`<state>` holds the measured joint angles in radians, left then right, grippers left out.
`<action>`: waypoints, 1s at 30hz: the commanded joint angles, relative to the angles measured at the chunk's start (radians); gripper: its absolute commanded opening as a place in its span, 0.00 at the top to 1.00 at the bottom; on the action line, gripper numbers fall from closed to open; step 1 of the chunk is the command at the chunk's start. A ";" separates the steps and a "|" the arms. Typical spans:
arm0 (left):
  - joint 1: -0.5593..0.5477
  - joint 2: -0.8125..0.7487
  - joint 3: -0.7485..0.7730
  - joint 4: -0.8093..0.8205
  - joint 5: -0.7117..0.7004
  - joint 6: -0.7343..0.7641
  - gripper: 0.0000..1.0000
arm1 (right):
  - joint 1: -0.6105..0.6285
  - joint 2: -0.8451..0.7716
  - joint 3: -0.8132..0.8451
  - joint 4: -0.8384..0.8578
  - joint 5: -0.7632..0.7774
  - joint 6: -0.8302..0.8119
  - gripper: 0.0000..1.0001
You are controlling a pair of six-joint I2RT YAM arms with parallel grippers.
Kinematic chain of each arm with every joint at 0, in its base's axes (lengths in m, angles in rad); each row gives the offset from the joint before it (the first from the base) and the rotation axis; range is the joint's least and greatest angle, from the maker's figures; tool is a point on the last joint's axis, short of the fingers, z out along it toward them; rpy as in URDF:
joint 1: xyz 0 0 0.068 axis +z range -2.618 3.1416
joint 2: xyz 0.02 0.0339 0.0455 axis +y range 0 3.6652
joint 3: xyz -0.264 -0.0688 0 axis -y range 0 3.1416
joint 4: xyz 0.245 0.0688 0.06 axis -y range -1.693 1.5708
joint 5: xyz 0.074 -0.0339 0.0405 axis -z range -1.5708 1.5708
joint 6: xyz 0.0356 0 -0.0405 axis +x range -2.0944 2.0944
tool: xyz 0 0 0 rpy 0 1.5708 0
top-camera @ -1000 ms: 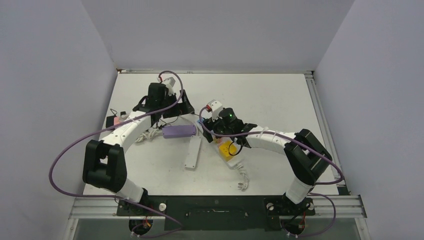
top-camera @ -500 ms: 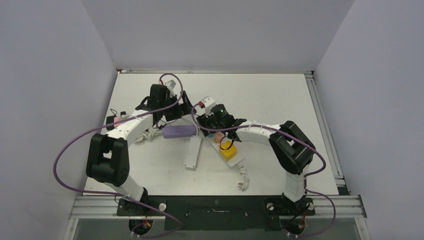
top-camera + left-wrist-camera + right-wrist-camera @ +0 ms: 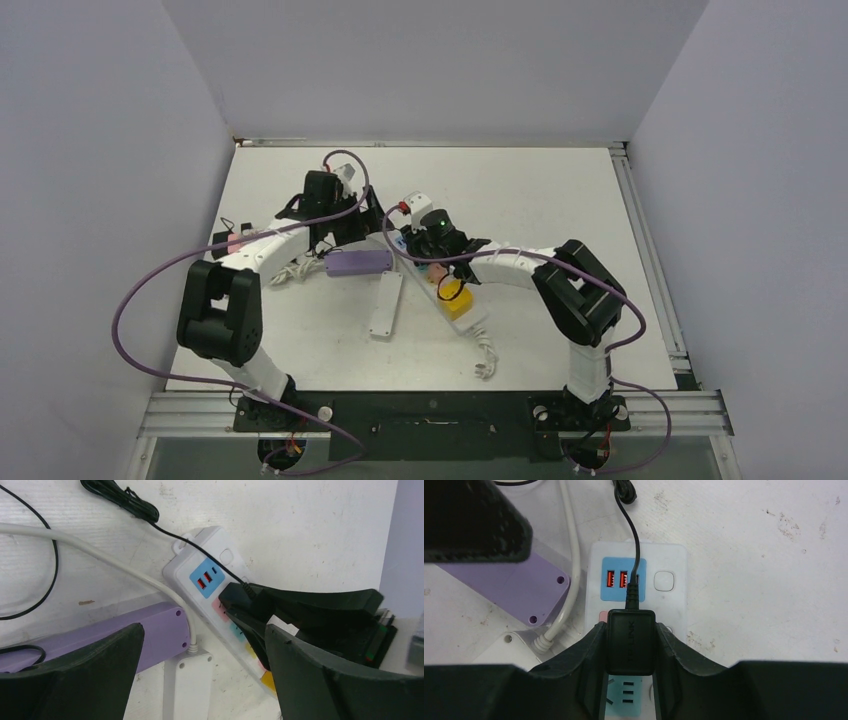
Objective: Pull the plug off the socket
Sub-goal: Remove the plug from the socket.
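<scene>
A black plug [image 3: 630, 641] sits in the pink socket of a white power strip [image 3: 669, 560], just below its blue USB panel. My right gripper [image 3: 630, 630] is shut on the plug, one finger pressed against each side. The plug's thin black cord [image 3: 634, 540] runs away over the strip. In the left wrist view the plug [image 3: 240, 597] shows at the tip of the right gripper's fingers [image 3: 310, 610]. My left gripper [image 3: 202, 645] hangs open just above the strips, holding nothing. From above, the right gripper [image 3: 425, 250] covers the plug and the left gripper [image 3: 345, 225] is close beside it.
A purple power strip [image 3: 358, 262] lies left of the white one, and a second white strip [image 3: 386, 305] runs toward the near edge. Its white cable [image 3: 100, 555] crosses the table. Black cord is bundled at the back [image 3: 120, 500]. The side wall stands at the left.
My right gripper has moved back along the strip onto the plug and closed on it. The left gripper has narrowed slightly and edged nearer.
</scene>
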<state>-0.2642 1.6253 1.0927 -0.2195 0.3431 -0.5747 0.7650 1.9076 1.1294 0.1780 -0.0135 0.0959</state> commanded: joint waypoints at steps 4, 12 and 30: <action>-0.049 0.093 0.041 0.016 0.034 -0.006 0.20 | -0.087 -0.001 -0.042 0.106 -0.104 0.104 0.95; -0.064 0.145 0.079 0.026 0.017 0.036 0.29 | -0.084 -0.002 -0.058 0.109 -0.087 0.093 0.95; -0.055 0.252 0.121 0.131 0.055 0.029 0.52 | -0.046 0.000 -0.074 0.129 -0.084 0.075 0.95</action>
<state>-0.3256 1.8893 1.1809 -0.1730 0.3679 -0.5423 0.7025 1.9091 1.0782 0.2928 -0.0731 0.1688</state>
